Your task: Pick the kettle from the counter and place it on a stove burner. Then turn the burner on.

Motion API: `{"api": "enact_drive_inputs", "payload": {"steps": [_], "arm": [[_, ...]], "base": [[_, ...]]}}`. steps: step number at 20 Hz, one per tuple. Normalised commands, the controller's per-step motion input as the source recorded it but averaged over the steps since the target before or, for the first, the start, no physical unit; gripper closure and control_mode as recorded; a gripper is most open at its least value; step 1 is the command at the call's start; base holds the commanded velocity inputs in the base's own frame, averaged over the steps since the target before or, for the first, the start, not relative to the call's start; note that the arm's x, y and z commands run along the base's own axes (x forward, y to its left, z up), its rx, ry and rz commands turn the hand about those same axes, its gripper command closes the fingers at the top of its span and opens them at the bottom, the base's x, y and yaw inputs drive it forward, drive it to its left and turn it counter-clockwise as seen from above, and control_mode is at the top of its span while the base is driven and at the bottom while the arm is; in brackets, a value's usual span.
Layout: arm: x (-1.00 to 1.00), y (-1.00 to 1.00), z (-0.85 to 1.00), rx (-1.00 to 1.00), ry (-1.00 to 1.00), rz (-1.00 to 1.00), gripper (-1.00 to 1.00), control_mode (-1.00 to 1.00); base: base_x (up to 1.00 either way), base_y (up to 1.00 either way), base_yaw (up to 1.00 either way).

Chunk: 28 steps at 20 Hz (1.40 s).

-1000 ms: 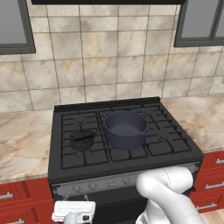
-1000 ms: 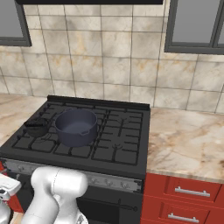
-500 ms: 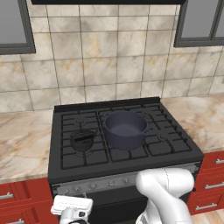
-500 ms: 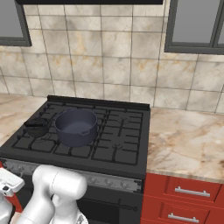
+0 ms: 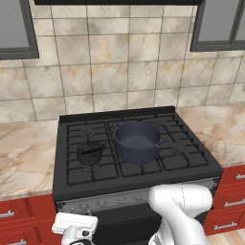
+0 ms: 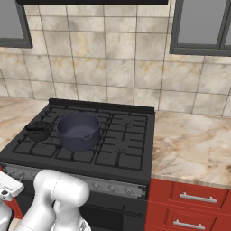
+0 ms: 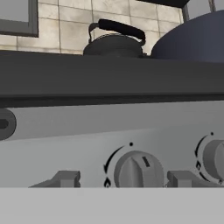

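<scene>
Kettle: small squat black kettle [image 5: 90,153] on the black range's left-front burner [image 5: 91,162], beside dark grey pot [image 5: 137,142].
Gripper: two-finger gripper [image 5: 74,228] below front edge, facing grey knob [image 7: 138,169]; grasp state unclear.

Home kitchen, black gas range [image 5: 139,158], tiled wall [image 5: 119,62], marbled counter [image 6: 194,144]

Kettle [image 5: 90,152] and pot [image 5: 137,142] on stove [image 5: 191,165]

squat black kettle [image 5: 90,153] upright on left-front stove burner [image 5: 91,165] (handle arched), beige counter [image 5: 24,158] beside
</scene>
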Motion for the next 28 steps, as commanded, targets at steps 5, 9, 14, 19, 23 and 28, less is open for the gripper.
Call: {"api": "enact_drive_inputs", "payload": {"steps": [5,9,14,19,23,28], "arm": [[0.05,-0.17,-0.07,0.0,0.0,0.0,-1.0,-1.0],[0.0,-0.37,-0.02,0.0,0.0,0.0,-1.0,-1.0],[0.0,-0.43,0.0,0.0,0.0,0.0,-1.0,-1.0],[0.0,-0.29,0.0,0.0,-0.02,0.0,-1.0,-1.0],[0.01,-0.02,0.0,0.0,-0.02,0.02,-1.0,-1.0],[0.11,0.0,0.0,0.0,0.0,0.01,1.0,-1.0]], "base": [[0.0,0.0,0.0],[0.0,0.0,0.0],[0.0,0.0,0.0],[0.0,0.0,0.0],[0.0,0.0,0.0],[0.0,0.0,0.0]]}}
